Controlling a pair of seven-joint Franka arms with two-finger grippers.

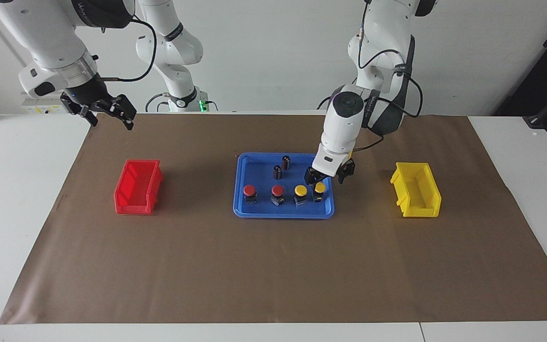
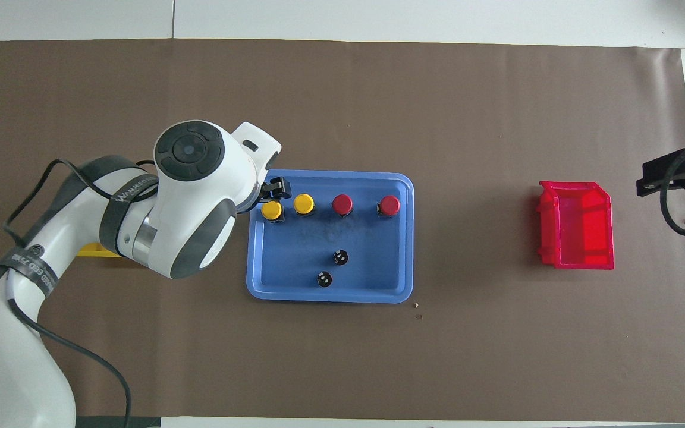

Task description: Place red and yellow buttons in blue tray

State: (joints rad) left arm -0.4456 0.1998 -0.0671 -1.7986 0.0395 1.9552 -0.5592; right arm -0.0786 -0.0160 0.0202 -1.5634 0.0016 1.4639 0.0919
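Blue tray (image 1: 249, 209) sits mid-table, between red bin (image 1: 138, 186) and yellow bin (image 1: 416, 189). All four buttons stand in one row inside it, along the rim at 6 o'clock in the facing view: red button (image 1: 249, 191), second red button (image 1: 278, 191), yellow button (image 1: 300, 191), end yellow button (image 1: 319, 188). Two dark cylinders (image 1: 282, 167) at the tray's 12 o'clock. Left gripper (image 1: 329, 177) directly over the end yellow button, jaws spread, apparently not clamping it. Right gripper (image 1: 112, 114) waits raised at 11 o'clock of the red bin, jaws parted, holding nothing.

left gripper (image 1: 329, 177) lowered on bent arm, fingers (image 1: 310, 175) spread, right gripper (image 1: 109, 111) raised high, fingers apart, waiting
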